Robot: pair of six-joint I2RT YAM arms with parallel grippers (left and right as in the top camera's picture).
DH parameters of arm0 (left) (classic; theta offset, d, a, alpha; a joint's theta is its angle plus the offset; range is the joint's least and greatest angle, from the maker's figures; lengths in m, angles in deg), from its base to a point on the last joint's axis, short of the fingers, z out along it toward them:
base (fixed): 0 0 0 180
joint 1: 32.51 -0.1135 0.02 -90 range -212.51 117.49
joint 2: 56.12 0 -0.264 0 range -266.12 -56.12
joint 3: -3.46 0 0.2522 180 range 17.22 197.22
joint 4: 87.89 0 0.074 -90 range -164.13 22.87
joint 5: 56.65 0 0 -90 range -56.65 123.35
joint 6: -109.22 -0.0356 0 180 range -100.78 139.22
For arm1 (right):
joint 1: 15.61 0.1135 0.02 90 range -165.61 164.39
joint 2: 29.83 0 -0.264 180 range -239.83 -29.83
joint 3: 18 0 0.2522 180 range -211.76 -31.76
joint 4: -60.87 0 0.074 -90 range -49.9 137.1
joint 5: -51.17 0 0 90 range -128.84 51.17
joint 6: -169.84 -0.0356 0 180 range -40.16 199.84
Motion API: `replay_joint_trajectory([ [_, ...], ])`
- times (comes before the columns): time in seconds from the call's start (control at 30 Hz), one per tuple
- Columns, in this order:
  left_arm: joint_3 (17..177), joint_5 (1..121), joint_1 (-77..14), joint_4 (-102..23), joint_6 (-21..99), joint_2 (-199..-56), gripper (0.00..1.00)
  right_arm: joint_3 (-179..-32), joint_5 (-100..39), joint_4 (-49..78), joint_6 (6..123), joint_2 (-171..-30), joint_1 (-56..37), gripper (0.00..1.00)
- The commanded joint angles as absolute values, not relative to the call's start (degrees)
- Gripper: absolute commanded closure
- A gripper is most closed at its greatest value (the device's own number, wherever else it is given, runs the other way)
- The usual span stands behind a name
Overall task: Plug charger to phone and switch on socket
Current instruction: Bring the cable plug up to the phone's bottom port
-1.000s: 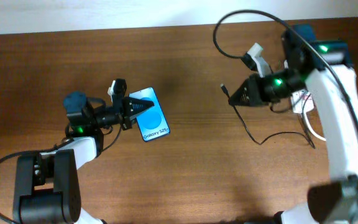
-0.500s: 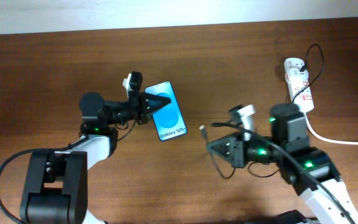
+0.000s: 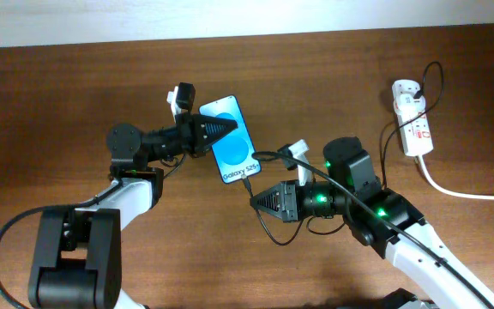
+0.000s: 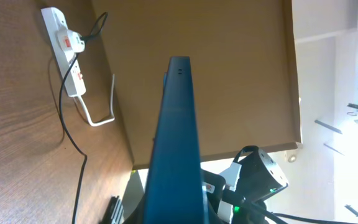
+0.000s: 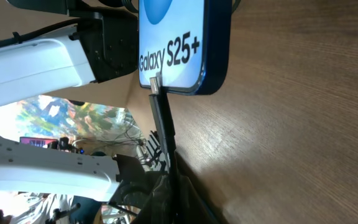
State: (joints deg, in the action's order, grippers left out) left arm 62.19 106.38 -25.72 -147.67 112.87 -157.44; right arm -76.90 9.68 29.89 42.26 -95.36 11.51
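Observation:
The phone [image 3: 231, 138] has a pale blue screen with a bright blue circle and dark text at its near end. My left gripper [image 3: 213, 130] is shut on its far part and holds it tilted; the left wrist view shows it edge-on [image 4: 178, 143]. My right gripper [image 3: 262, 199] is shut on the charger [image 3: 249, 184], whose black connector tip [image 5: 156, 87] meets the phone's bottom edge [image 5: 185, 43]. The thin black cable [image 3: 406, 120] runs right to the socket [image 3: 412, 116], a white strip with red marks at the far right, also in the left wrist view [image 4: 67, 50].
A thick white cord [image 3: 457, 190] leaves the socket toward the right edge. The black cable [image 3: 273, 236] loops on the wood below my right gripper. The wooden table [image 3: 75, 94] has its far edge along a white wall.
My right gripper has moved left toward the phone with the connector, which now touches the phone's bottom edge. My left gripper has moved slightly with the phone.

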Motion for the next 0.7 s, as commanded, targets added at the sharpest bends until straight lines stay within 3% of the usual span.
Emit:
replay_joint_trajectory([
  [0.0,63.5,105.7,-25.7,-148.2,114.9,-157.4,1.00,-76.8,10.3,30.0,41.3,-95.6,11.9,0.96],
  [0.67,63.5,105.9,-27.0,-148.3,116.1,-157.4,1.00,-76.8,12.4,32.4,38.8,-95.6,11.9,0.96],
])
